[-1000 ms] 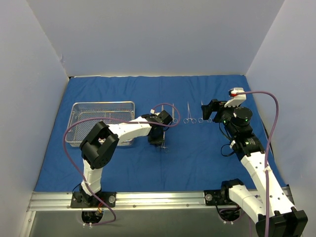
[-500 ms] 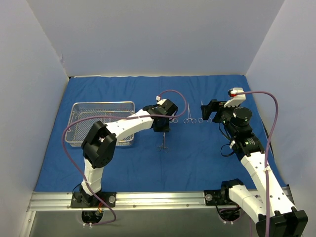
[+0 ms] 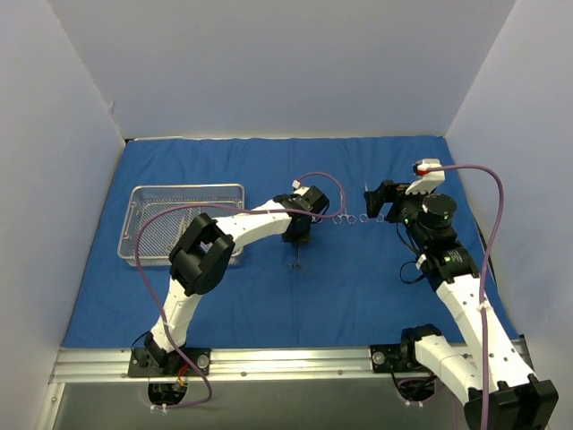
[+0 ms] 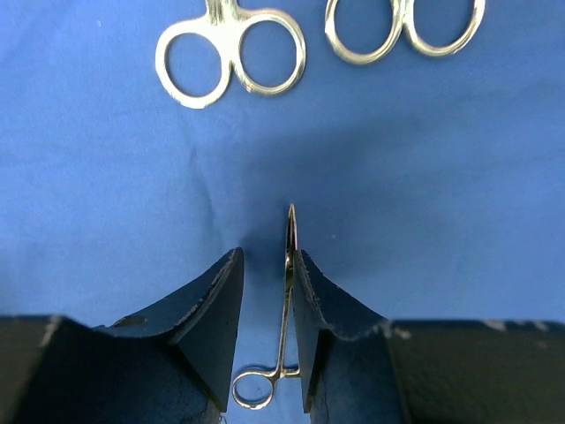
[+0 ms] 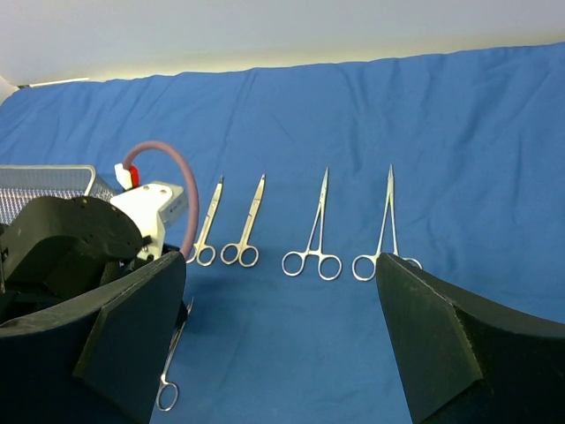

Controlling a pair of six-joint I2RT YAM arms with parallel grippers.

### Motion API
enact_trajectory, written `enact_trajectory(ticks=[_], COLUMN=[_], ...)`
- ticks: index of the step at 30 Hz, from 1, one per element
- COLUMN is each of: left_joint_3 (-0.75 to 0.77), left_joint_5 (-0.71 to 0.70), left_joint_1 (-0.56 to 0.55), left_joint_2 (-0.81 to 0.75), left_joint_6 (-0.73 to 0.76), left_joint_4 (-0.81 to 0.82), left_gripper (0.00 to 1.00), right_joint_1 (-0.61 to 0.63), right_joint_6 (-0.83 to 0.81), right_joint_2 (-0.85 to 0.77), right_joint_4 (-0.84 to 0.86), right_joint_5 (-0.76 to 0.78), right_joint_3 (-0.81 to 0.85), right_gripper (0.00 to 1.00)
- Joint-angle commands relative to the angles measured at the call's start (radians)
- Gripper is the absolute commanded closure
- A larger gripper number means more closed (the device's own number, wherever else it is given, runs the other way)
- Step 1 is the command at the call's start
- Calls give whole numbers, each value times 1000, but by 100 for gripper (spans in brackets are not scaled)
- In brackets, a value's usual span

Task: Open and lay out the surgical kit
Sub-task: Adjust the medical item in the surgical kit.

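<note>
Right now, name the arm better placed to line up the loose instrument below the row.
Left. The left gripper straddles that instrument, jaws apart; the right gripper hangs open farther off.

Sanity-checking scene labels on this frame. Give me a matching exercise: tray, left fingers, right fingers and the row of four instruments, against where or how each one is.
Things
1. tray
2. left fingers
3. right fingers
4. row of four instruments

Places or states
A. wide apart, nothing between them
B. on the left part of the cloth
C. side by side, tips toward the back wall
D. apart, flanking a lone instrument that lies on the cloth

Pairs: 1-B, 2-D, 3-A, 4-C
</note>
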Motion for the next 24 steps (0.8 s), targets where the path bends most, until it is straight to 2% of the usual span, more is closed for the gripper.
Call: enact_trajectory(ticks=[1, 24], left_joint_3=[57, 18], left_joint_5=[-34, -59], left_joint_1=[-2, -2], left_joint_2=[18, 24], left_joint_6=[22, -33], left_joint_4=[9, -8], left_gripper=[62, 62], right_joint_1=[9, 10], right_joint_6=[-12, -12], right_joint_2=[6, 9], right_joint_4=[16, 16], right_joint_5=[-3, -8], right_joint_3=[6, 5], right_gripper=[16, 16])
